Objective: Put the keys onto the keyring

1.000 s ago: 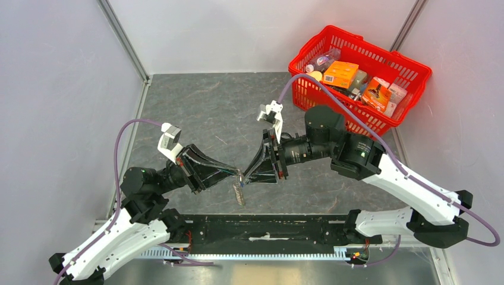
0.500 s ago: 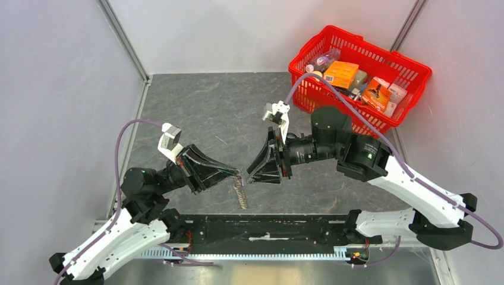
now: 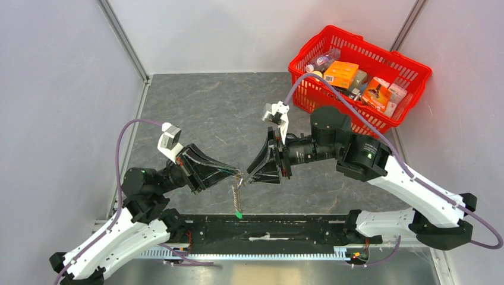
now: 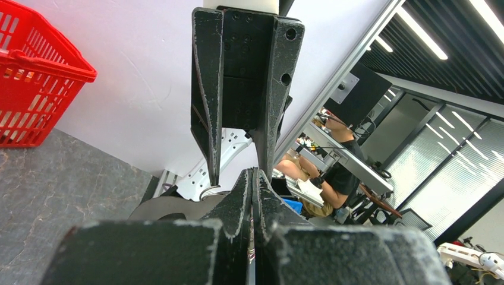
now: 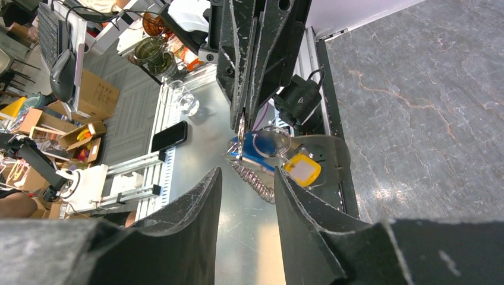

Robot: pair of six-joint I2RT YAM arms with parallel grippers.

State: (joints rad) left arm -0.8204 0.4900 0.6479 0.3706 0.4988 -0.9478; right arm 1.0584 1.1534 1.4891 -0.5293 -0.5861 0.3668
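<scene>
My left gripper (image 3: 239, 173) (image 4: 254, 171) is shut on a thin metal part of the keyring (image 3: 238, 193), held above the table's near edge. The keyring's coiled chain (image 5: 257, 181) hangs from those tips, with a yellow tag (image 5: 302, 169) and a green tag (image 3: 238, 214). A blue-headed key (image 5: 252, 151) dangles in the same cluster; I cannot tell whether it is threaded on the ring. My right gripper (image 3: 249, 177) (image 5: 246, 173) is open, just right of the left tips, its fingers (image 4: 205, 119) on either side of the dangling bunch and touching nothing.
A red basket (image 3: 410, 62) (image 4: 35, 77) full of packets and bottles stands at the back right. The black rail (image 3: 267, 225) of the arm bases runs along the near edge, right under the hanging chain. Grey walls close in both sides.
My right gripper has opened and drawn slightly right, away from the left tips. The chain has swung beneath the left gripper, and its green tag now shows.
</scene>
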